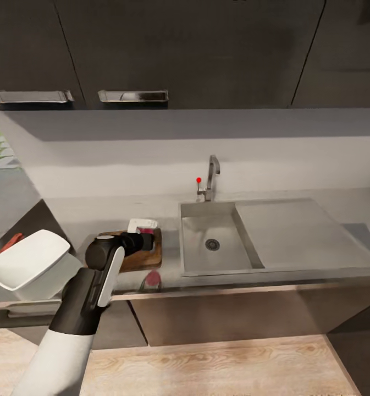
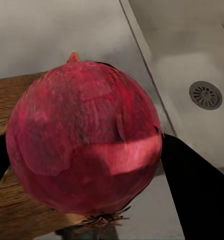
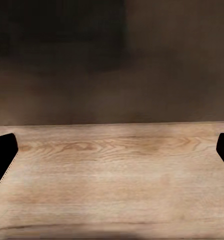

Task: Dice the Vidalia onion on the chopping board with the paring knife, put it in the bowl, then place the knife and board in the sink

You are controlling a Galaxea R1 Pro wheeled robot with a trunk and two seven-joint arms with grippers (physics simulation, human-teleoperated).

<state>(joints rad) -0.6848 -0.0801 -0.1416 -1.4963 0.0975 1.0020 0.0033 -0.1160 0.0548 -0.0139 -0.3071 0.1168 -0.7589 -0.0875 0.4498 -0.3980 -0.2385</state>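
White bowl (image 1: 28, 264) sits far left on the countertop (image 1: 338, 212), tilted, with something thin and red (image 1: 11, 242) peeking out behind it, too small to name. Next along comes the left arm, reaching forward over the board (image 1: 146, 256), that dark-brown wood lying just left of the sink (image 1: 300, 231). Left gripper (image 1: 143, 241) is over the board's far end, and the wrist camera tells the story: the onion (image 2: 84, 145), deep red and papery, is clamped between the two black fingers (image 2: 192, 185), one on each side, root tuft showing at its lower end. Under it you can see the wood grain of the board (image 2: 17, 100), then a strip of grey counter, then the sink wall and the drain (image 2: 206, 95) off to the side. So the onion is out of the basin and held above the board's edge, nearest the sink.

On to the sink: basin with the dark drain (image 1: 212, 245), flat drainboard to its right, tap (image 1: 212, 176) with the red knob (image 1: 198, 179) behind.

Right gripper (image 3: 112, 155) hangs over the pale wooden floor (image 3: 112, 180) in front of dark cabinets, fingertips wide apart, nothing between them.
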